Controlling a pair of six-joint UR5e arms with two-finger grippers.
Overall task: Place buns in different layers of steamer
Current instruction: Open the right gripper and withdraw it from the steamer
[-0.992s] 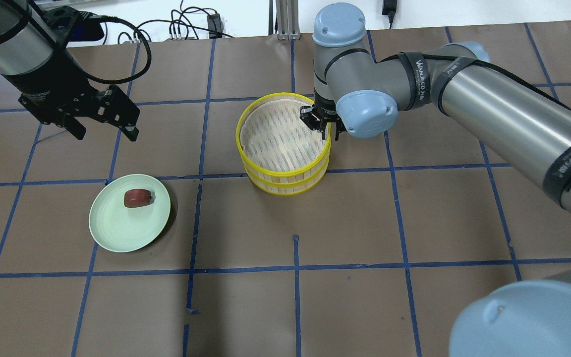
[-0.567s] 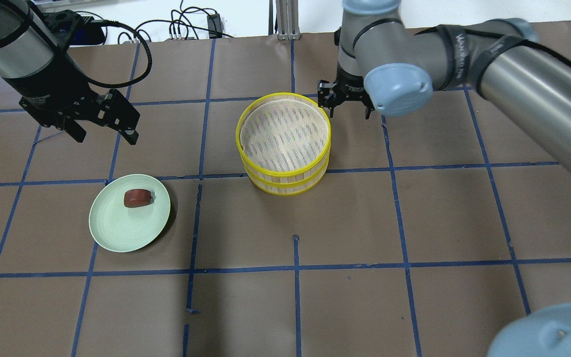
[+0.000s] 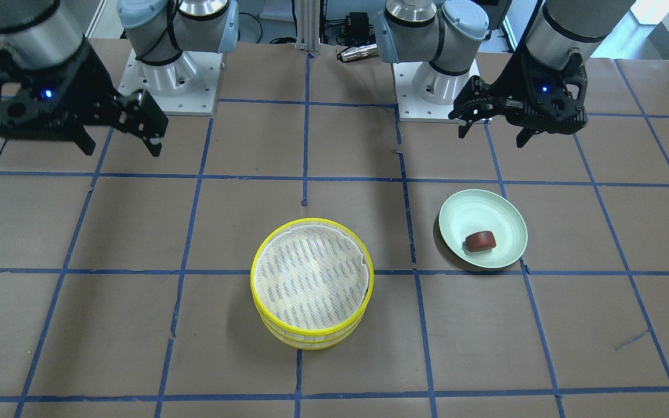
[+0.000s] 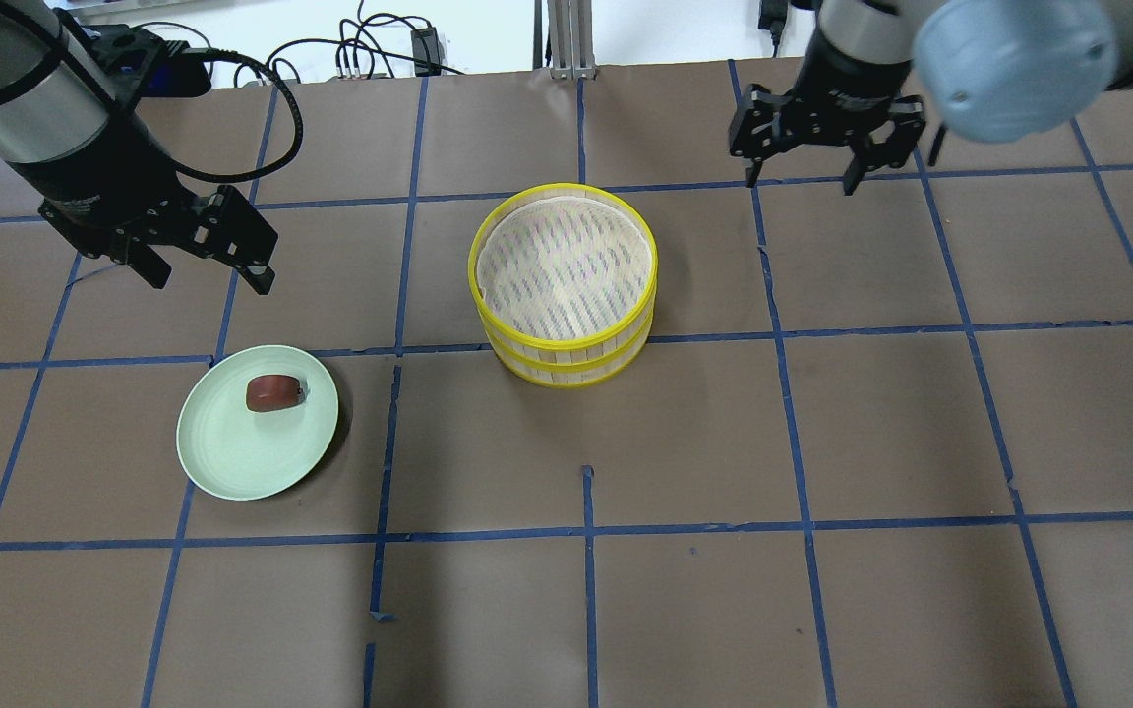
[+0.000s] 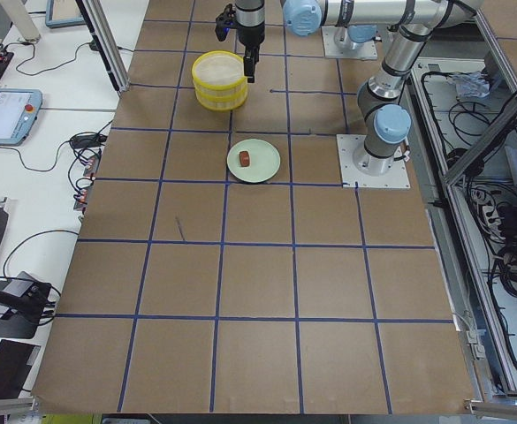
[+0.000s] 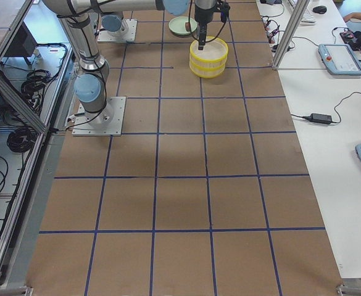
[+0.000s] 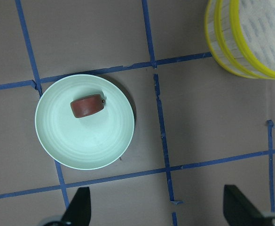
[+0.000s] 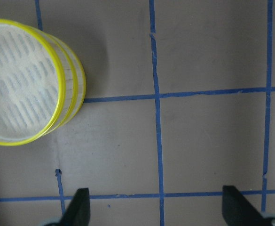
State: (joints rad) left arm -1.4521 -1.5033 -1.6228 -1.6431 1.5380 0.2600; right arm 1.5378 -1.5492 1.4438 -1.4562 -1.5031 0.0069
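Presently on the table (image 4: 685, 610), a brown surface gridded with blue tape, taken from the robot's edge outward:

- Plate (image 4: 232, 462): pale green and round, on the left half of the surface. It lies nearer the robot's edge than the steamer and well apart from it.
- Reddish-brown bun (image 4: 273, 392): one small rounded piece, lying on the plate toward its far rim. Neither gripper touches it.
- Upper steamer layer (image 4: 473, 265): yellow-rimmed, near the middle of the surface, seated squarely on the layer beneath. Its whitish mesh liner (image 4: 563, 261) faces up in plain sight.
- Lower steamer layer (image 4: 566, 372): only its pale slatted side and yellow rim show below the upper one. Its inside is hidden.
- Left gripper (image 4: 208, 277): above the left half of the surface, beyond the plate and left of the steamer. Its fingers are spread wide and grasp nothing. The left wrist view looks down on the plate and bun.
- Right gripper (image 4: 801, 182): high above the surface, right of the steamer and clear of its rim. Its fingers are likewise spread wide and grasp nothing.
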